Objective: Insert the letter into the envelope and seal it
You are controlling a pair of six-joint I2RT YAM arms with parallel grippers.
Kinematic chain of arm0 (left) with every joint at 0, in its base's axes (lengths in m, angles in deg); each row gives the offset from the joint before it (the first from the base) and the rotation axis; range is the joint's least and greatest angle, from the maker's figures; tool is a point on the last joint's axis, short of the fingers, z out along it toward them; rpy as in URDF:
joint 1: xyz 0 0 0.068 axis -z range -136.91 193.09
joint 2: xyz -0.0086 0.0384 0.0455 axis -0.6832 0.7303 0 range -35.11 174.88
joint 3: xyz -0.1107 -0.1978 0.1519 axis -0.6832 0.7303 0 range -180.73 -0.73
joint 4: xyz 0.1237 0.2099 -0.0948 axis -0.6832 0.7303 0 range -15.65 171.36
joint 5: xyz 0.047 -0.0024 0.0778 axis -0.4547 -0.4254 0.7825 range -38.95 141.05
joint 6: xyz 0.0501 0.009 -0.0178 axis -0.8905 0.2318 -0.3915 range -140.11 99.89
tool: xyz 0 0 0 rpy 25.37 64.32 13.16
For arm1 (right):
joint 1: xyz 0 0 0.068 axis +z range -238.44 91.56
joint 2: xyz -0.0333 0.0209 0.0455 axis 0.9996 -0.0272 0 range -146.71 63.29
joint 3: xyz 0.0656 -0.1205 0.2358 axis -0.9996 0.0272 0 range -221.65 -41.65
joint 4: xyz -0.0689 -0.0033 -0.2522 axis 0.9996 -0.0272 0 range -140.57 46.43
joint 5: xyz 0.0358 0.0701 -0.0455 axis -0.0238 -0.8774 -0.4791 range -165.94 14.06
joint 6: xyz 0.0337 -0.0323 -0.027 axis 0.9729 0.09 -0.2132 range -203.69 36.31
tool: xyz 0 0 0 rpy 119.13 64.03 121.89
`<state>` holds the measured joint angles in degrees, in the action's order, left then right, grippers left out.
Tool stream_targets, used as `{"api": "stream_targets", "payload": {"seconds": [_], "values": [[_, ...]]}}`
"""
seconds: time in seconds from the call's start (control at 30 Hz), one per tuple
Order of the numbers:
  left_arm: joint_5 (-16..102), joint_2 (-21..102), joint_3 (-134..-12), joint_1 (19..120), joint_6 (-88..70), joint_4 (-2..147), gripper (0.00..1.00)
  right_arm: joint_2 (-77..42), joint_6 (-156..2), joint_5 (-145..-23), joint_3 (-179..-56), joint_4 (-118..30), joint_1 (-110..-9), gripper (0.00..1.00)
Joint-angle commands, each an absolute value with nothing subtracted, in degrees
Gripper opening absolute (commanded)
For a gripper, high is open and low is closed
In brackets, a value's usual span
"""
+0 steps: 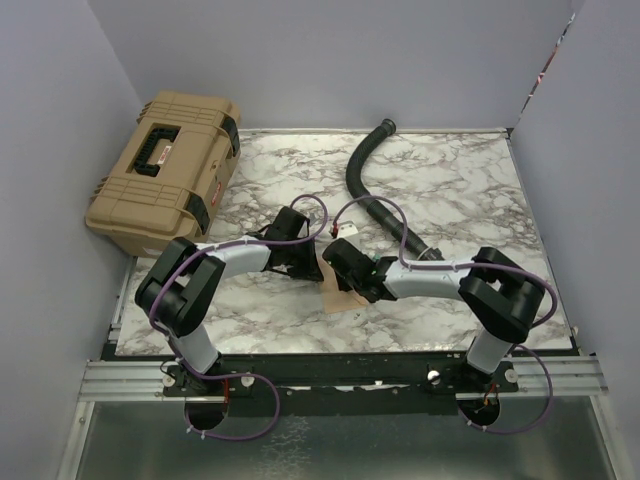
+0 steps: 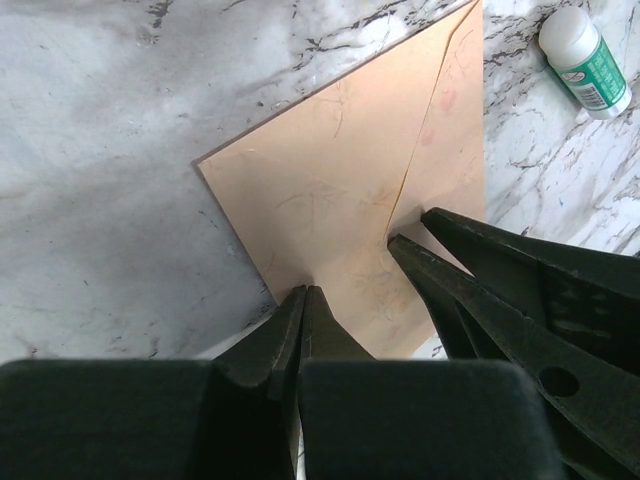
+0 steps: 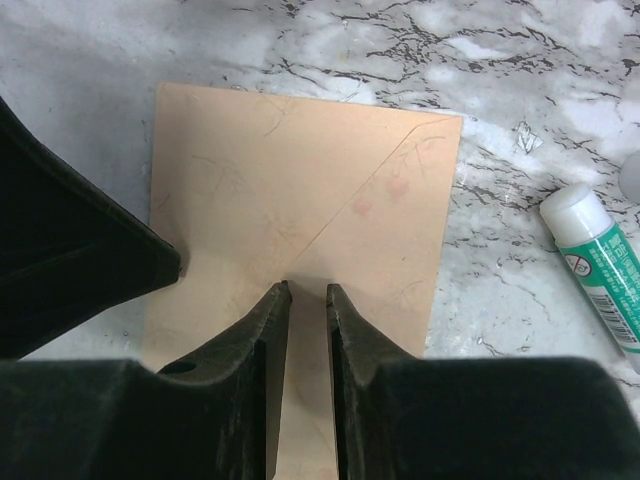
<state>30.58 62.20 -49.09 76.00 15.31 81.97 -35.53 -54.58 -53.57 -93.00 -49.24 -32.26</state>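
The kraft-brown envelope (image 2: 340, 190) lies flat on the marble table (image 1: 450, 190), its triangular flap folded down over the body (image 3: 300, 170). My left gripper (image 2: 305, 291) is shut, with its tips pressing on the envelope's left edge and nothing between them. My right gripper (image 3: 308, 290) stands slightly open with its tips on the envelope at the flap's point, and only paper shows in the gap. The two grippers meet over the envelope (image 1: 334, 296) at mid-table. The letter is not in view.
A white glue stick with a green label (image 3: 597, 272) lies on the marble just right of the envelope. A tan hard case (image 1: 165, 175) sits at the back left. A black corrugated hose (image 1: 372, 185) curves across the back of the table. Walls enclose three sides.
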Motion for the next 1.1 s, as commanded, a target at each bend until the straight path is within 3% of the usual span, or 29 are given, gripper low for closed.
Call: {"api": "stream_targets", "payload": {"seconds": [0.0,1.07], "values": [[37.2,67.5,-47.5,75.7,13.6,85.8,0.0,-38.5,-53.2,-57.4,-88.5,-59.9,-30.1,0.25],[37.3,70.5,-47.9,75.6,13.8,86.4,0.0,-30.3,-52.5,-59.1,-87.5,-65.4,-28.9,0.27]]}}
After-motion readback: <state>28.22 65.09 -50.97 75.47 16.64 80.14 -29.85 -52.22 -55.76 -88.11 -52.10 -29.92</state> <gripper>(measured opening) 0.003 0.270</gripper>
